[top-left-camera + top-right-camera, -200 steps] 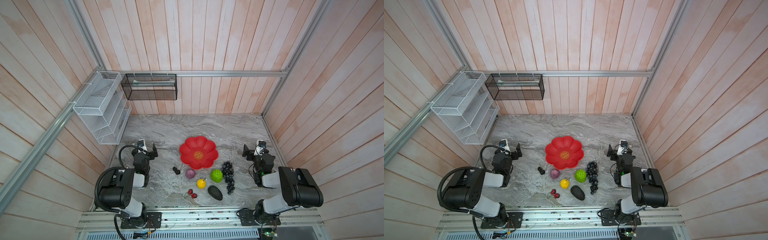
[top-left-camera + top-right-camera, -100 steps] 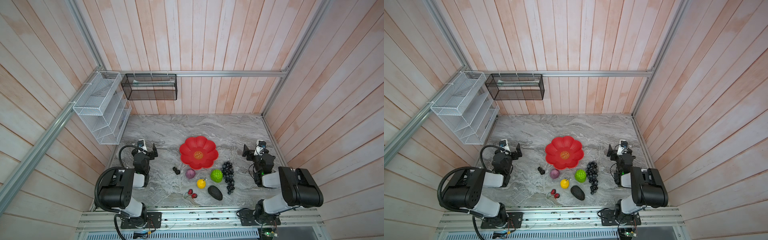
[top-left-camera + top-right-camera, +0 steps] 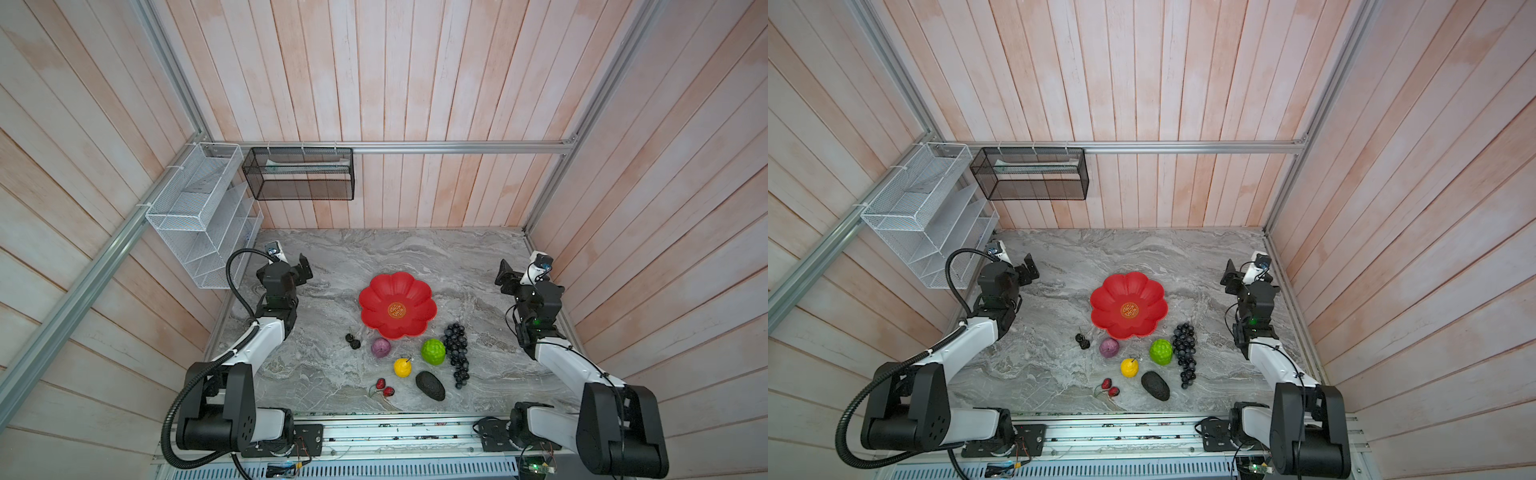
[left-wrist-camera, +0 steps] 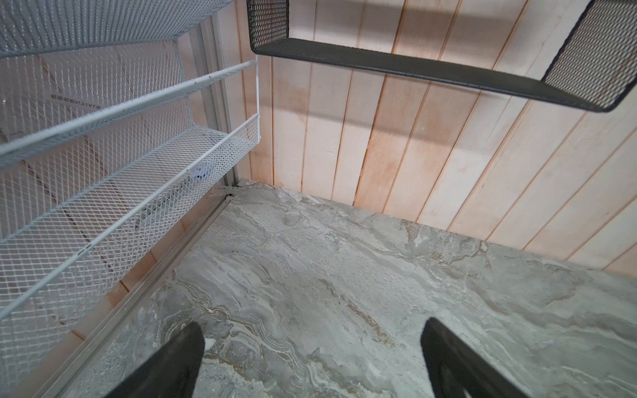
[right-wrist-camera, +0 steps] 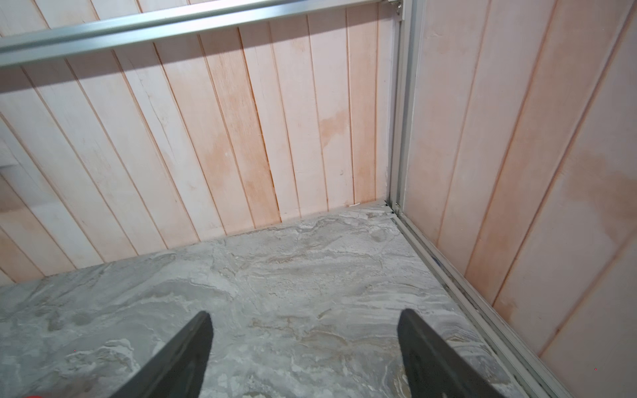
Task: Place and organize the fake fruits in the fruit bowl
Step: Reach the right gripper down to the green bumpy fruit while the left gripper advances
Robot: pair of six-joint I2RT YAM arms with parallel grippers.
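Both arms have risen over the last second; the fruit sits as before. Pale plank walls (image 3: 415, 83) box in a grey marble table (image 3: 374, 253). A white wire rack (image 3: 199, 216) hangs on the left wall, with a black mesh basket (image 3: 299, 174) beside it.

The red bowl (image 3: 376, 293) lies mid-table. On the table in front of it lie the berries (image 3: 353, 340), plum (image 3: 381, 347), strawberries (image 3: 384, 386), lemon (image 3: 402, 367), avocado (image 3: 430, 385), green ball (image 3: 433, 351) and grapes (image 3: 457, 353).

The left arm (image 3: 262, 340) is raised and stretched out by the rack. The left gripper (image 4: 312, 324) aims at the back-left corner, fingers spread over bare marble, grasping nothing. The right arm (image 3: 557, 361) mirrors it, and the right gripper (image 5: 306, 312) faces the back-right corner, fingers likewise apart.
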